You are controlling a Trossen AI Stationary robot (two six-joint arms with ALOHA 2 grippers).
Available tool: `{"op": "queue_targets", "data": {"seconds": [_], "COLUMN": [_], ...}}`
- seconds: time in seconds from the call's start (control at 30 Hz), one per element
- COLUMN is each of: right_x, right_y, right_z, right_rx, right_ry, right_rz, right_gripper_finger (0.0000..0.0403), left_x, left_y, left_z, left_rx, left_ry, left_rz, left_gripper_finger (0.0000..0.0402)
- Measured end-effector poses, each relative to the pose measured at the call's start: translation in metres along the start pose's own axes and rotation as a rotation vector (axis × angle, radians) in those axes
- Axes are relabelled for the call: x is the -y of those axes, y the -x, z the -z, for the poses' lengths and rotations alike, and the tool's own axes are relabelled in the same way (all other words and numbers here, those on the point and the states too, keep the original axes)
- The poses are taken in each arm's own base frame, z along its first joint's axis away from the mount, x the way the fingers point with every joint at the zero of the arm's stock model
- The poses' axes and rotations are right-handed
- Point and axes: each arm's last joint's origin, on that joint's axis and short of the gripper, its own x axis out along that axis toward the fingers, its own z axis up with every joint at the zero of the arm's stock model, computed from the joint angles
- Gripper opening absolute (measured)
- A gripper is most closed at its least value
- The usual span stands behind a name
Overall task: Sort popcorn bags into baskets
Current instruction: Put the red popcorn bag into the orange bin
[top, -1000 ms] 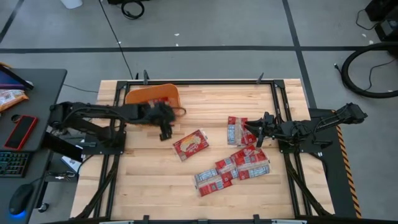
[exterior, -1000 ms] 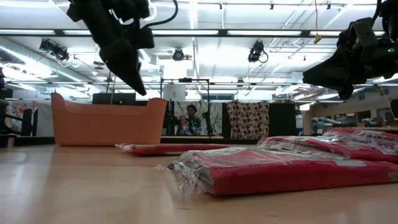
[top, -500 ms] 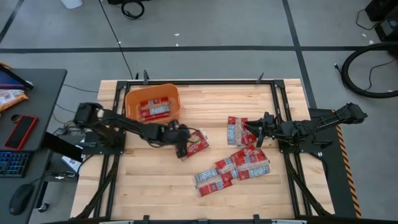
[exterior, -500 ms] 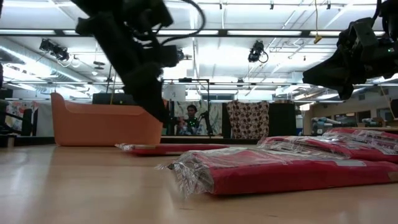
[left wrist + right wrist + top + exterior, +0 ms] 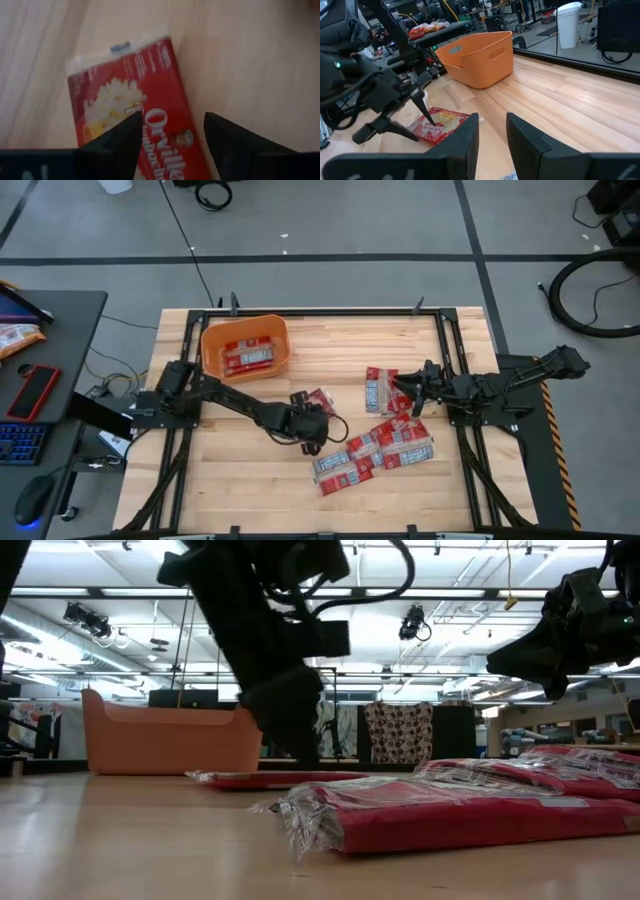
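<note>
A red popcorn bag with a yellow popcorn picture (image 5: 130,100) lies flat on the table near its middle (image 5: 322,397). My left gripper (image 5: 172,125) is open just over this bag's near end (image 5: 312,420), fingers pointing down. The orange basket (image 5: 215,335) stands at the far left with at least two red bags (image 5: 248,356) lying in it. Several more red bags lie at the right (image 5: 375,448), two of them (image 5: 383,388) by my right gripper (image 5: 408,394). The right gripper (image 5: 492,132) is open and empty above them. My left gripper comes at the popcorn-picture bag from above with open fingers. One fingertip (image 5: 131,122) stands over the bag's printed face and the other (image 5: 215,122) beside its long edge. I cannot tell whether they touch it. The bag lies flat on the table.
Dark metal rails (image 5: 450,350) frame the table. A desk at the left holds a keyboard, a phone and an orange snack bag (image 5: 15,338). Bare wood shows at the near left (image 5: 230,470) and the far middle (image 5: 350,340).
My left gripper has gone from above the basket toward the table's right and near edge, and down, to the popcorn-picture bag. The basket and the bags inside it now show uncovered. The bags on the table have kept their places.
</note>
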Motion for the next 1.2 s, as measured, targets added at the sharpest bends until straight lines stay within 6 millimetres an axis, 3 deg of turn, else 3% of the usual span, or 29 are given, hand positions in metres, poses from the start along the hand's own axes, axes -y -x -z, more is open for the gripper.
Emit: {"op": "queue_targets", "data": {"seconds": [0.13, 0.27, 0.4, 0.6, 0.7, 0.8, 0.97, 1.2], "right_x": [0.000, -0.001, -0.001, -0.001, -0.001, -0.001, -0.001, -0.001], "right_y": [0.000, 0.000, 0.000, 0.000, 0.000, 0.000, 0.000, 0.000], "right_z": [-0.001, -0.001, -0.001, -0.002, -0.002, -0.002, -0.002, -0.002], "right_rx": [0.006, 0.010, 0.010, 0.016, 0.017, 0.019, 0.023, 0.023], "right_ry": [-0.005, -0.008, -0.008, -0.012, -0.012, -0.014, -0.017, -0.017], "right_rz": [-0.003, -0.004, -0.004, -0.007, -0.007, -0.008, -0.010, -0.010], "right_gripper_finger": [0.0103, 0.0103, 0.0103, 0.0103, 0.0103, 0.0103, 0.0103, 0.0103], "left_x": [0.003, 0.001, 0.000, -0.002, -0.007, -0.016, -0.038, -0.080], "left_y": [-0.003, -0.005, -0.005, 0.000, 0.011, 0.033, 0.086, 0.160], "left_z": [0.010, 0.015, 0.019, 0.018, 0.017, 0.013, 0.005, 0.005], "left_rx": [-0.068, -0.091, -0.109, -0.123, -0.139, -0.134, -0.049, 0.167], "left_ry": [-0.044, -0.054, -0.069, -0.065, -0.047, -0.028, 0.015, 0.029], "left_rz": [-0.021, -0.039, -0.050, -0.009, 0.020, 0.025, 0.011, -0.194], "left_gripper_finger": [0.0227, 0.0212, 0.0155, 0.0023, 0.0021, 0.0028, 0.0020, 0.0022]}}
